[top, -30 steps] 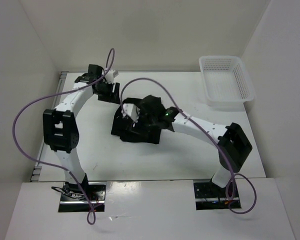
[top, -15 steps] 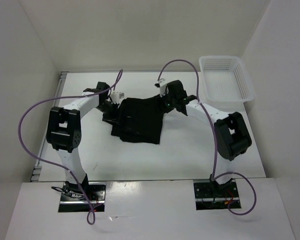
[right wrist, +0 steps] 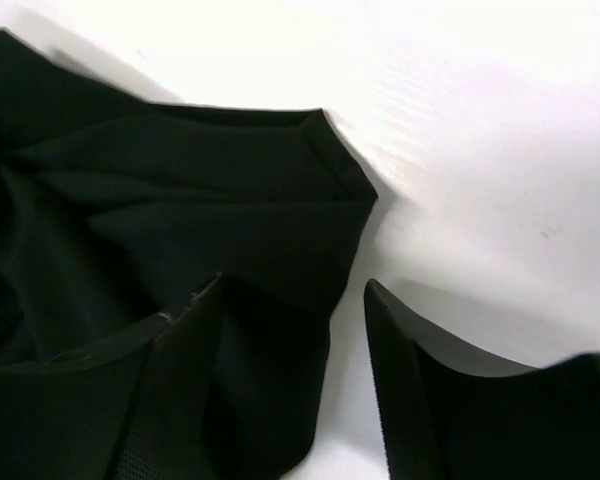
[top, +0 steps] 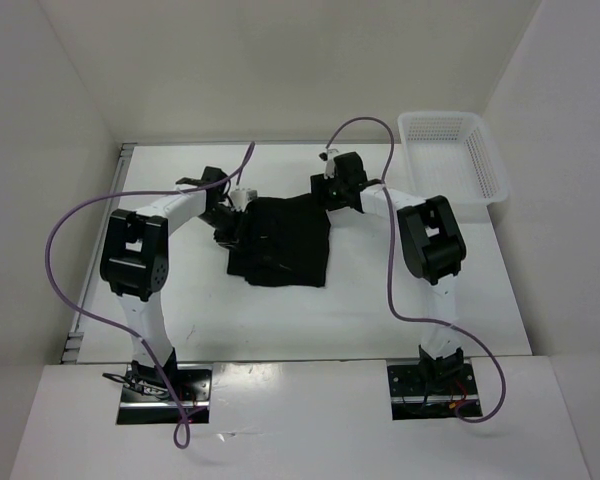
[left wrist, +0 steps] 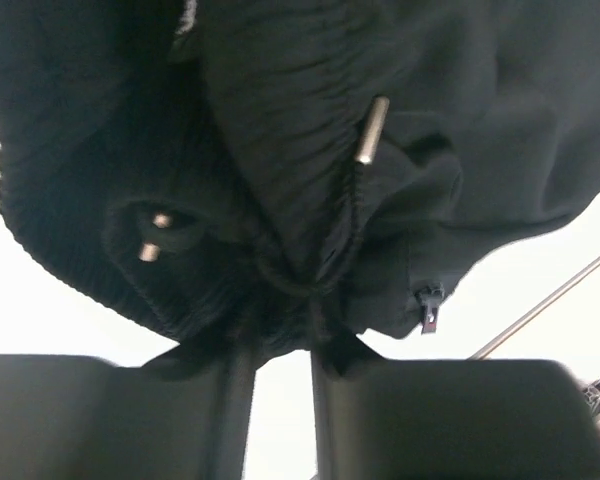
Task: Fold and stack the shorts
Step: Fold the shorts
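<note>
The black shorts lie spread in a rough rectangle at the middle of the white table. My left gripper is at their left edge. In the left wrist view it is nearly shut, with bunched waistband fabric and the drawstring pinched at its fingertips. My right gripper is at the shorts' far right corner. In the right wrist view it is open. One finger is over the fabric, the other over bare table, and the hem edge lies between them.
A white mesh basket stands at the back right corner of the table. White walls close in the table on the left, back and right. Purple cables loop above both arms. A metal drawstring tip and a zip pull hang from the shorts.
My right gripper moved from the middle of the bunched shorts to the far right. My left gripper moved in onto the shorts' left edge.
</note>
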{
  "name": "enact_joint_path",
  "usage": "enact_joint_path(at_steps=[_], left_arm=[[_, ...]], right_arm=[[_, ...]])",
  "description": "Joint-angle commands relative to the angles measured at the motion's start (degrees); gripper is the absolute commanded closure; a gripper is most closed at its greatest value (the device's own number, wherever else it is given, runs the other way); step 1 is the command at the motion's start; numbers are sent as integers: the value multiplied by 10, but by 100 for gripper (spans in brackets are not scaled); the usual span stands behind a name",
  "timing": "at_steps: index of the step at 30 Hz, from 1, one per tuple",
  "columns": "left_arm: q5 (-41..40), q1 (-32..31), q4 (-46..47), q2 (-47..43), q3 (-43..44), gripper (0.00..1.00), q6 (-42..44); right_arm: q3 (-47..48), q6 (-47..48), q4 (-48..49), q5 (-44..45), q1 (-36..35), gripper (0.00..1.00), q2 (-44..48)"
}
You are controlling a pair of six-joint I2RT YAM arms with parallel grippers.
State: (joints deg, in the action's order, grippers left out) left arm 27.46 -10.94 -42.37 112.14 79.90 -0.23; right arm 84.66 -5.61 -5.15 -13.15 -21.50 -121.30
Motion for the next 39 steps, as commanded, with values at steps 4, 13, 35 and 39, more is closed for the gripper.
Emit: enact_joint_path(at_steps=[4,13,35,39], left_arm=[[31,0,-21,17,8,87,2],[-5,6,-71,-16,-3,100,2],[-29,30,-36,-65,125,27,2],[-58,36,39,-22,161,22,2]], right_arm=[[73,-81,31,8,-2,56,-42],[134,-225,7,124,-2,100,-66],[45,-15,-39,29,3,24,83],[-76,63,-87,-41,3,24,154]])
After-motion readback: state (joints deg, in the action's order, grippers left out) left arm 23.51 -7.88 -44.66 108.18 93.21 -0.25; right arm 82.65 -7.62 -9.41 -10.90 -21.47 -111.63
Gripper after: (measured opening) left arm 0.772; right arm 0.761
